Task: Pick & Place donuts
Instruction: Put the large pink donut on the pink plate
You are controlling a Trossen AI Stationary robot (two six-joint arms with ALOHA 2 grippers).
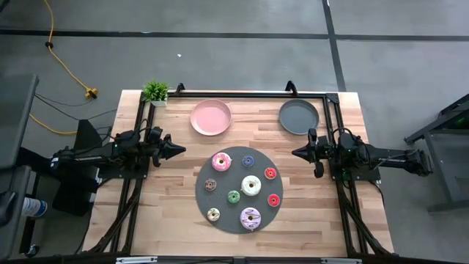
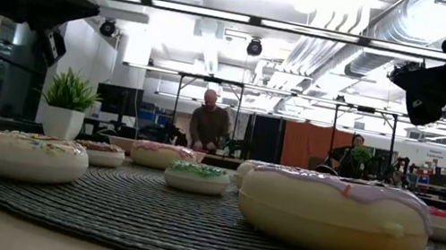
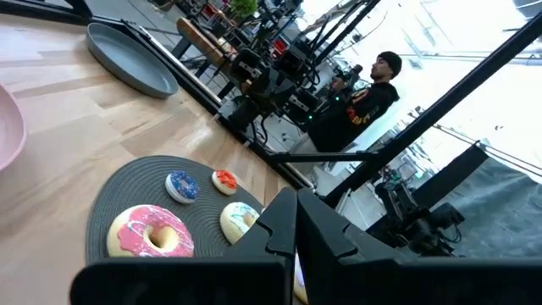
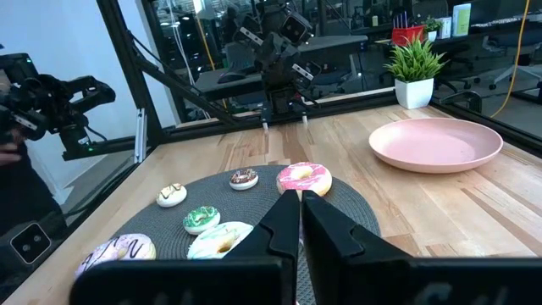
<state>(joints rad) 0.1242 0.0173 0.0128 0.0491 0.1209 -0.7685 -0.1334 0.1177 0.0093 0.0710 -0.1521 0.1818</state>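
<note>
Progress: nothing placed as far as the views show. All nine donuts sit on the dark mat [image 1: 220, 209], and the pink plate [image 1: 211, 117] and grey plate [image 1: 299, 116] at the far edge carry no donuts.
Donuts: the big pink one [image 1: 221, 161] lies at the mat's far-left part, the white one [image 1: 251, 185] near the middle, the purple one [image 1: 250, 218] at the near edge. Six small ones ring them: blue [image 1: 248, 160], two red [image 1: 270, 173], green [image 1: 234, 196], brown [image 1: 210, 185], cream [image 1: 213, 214].
Left gripper [image 1: 178, 150]: parked left of the mat, off the table, fingers pinched together to a point, holding nothing.
Right gripper [image 1: 296, 152]: mirrors it right of the mat, near the grey plate, fingers together, touching nothing.
Left to do: by this look, the whole job, with every donut to pick and set on a plate.
Background: plant [image 1: 155, 92] at the far-left corner; people stand in the room behind.
</note>
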